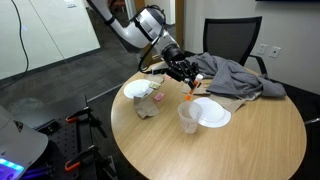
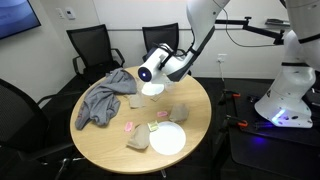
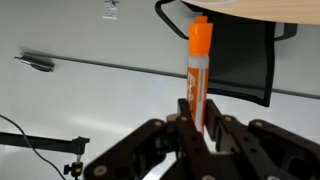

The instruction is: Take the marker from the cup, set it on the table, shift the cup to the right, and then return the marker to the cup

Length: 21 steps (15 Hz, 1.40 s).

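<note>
Pincer (image 3: 200, 132) clamps marker (image 3: 199, 70) aloft near cup (image 1: 188, 118), well inside table (image 1: 250, 140) edge.

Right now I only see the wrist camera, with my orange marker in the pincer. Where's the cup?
Observer: The cup stands upright on the table, right beside a white plate.
Operator: Is my marker lying down on the table?
Observer: No. The pincer holds the marker over the table.
Operator: What else is on there?
Observer: A grey cloth lies heaped on the table, in front of a chair.
</note>
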### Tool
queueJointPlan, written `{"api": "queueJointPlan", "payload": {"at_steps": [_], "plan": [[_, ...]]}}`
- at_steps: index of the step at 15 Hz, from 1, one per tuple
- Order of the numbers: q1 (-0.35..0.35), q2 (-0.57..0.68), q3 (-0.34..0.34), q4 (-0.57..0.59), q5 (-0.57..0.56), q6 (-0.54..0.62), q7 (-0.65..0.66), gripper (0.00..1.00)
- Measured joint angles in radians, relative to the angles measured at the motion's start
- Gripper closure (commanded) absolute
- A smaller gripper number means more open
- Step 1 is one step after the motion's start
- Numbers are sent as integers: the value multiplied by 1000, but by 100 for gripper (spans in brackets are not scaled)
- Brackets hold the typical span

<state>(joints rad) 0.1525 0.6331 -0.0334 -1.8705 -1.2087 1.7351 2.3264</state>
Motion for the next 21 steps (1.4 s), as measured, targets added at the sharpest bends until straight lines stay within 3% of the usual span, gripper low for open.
{"api": "queueJointPlan", "payload": {"at_steps": [8,21], "plan": [[-11,77,0,39,11,0,75,95],[-28,159,0,83,70,0,77,95]]}}
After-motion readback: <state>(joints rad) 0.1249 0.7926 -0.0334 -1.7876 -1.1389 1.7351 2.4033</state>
